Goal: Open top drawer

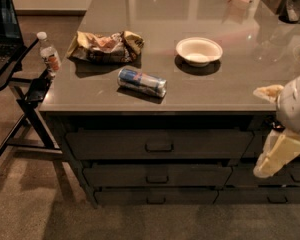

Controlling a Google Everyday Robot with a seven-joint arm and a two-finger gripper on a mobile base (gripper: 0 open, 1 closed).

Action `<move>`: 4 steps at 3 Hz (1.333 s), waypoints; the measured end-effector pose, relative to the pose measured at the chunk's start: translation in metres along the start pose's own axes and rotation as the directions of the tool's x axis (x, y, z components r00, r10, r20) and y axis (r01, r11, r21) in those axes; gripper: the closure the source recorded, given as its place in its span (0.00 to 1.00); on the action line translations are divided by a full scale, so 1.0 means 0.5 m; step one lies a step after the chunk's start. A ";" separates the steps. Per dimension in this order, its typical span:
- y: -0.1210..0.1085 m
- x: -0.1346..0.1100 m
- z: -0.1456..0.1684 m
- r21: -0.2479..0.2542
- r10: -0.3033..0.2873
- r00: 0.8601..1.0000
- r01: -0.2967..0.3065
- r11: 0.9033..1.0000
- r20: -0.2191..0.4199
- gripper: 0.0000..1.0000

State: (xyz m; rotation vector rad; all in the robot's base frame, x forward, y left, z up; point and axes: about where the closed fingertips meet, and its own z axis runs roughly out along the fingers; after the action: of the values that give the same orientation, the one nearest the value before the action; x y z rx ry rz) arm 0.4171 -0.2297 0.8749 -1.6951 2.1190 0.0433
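Note:
The top drawer (159,144) is a wide dark grey front just under the counter edge, with a small loop handle (159,146) at its centre. It sits flush and closed. My gripper (271,163), cream-coloured under the white arm (295,104), hangs at the right edge of the view. It is a little above the height of the counter top, well to the right of the handle and not touching the drawer.
Two slimmer drawers (157,176) lie below, and a narrower stack (290,174) is behind my gripper. On the grey counter (230,91) are a lying can (141,82), a crumpled snack bag (106,46) and a white bowl (199,51). At left a stand holds a water bottle (49,54) and a laptop (2,29).

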 end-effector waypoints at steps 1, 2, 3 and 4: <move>0.026 0.019 0.052 0.062 -0.026 0.994 0.019 0.998 0.111 0.00; 0.015 0.033 0.098 0.121 -0.045 0.988 0.027 0.992 0.151 0.00; 0.016 0.030 0.101 0.120 -0.048 0.987 0.030 0.992 0.152 0.00; 0.013 0.034 0.147 0.115 -0.047 0.988 0.030 0.993 0.149 0.00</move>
State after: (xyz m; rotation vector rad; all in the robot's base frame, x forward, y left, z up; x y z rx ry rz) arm 0.4304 -0.2230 0.8008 -1.6142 1.9409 0.0395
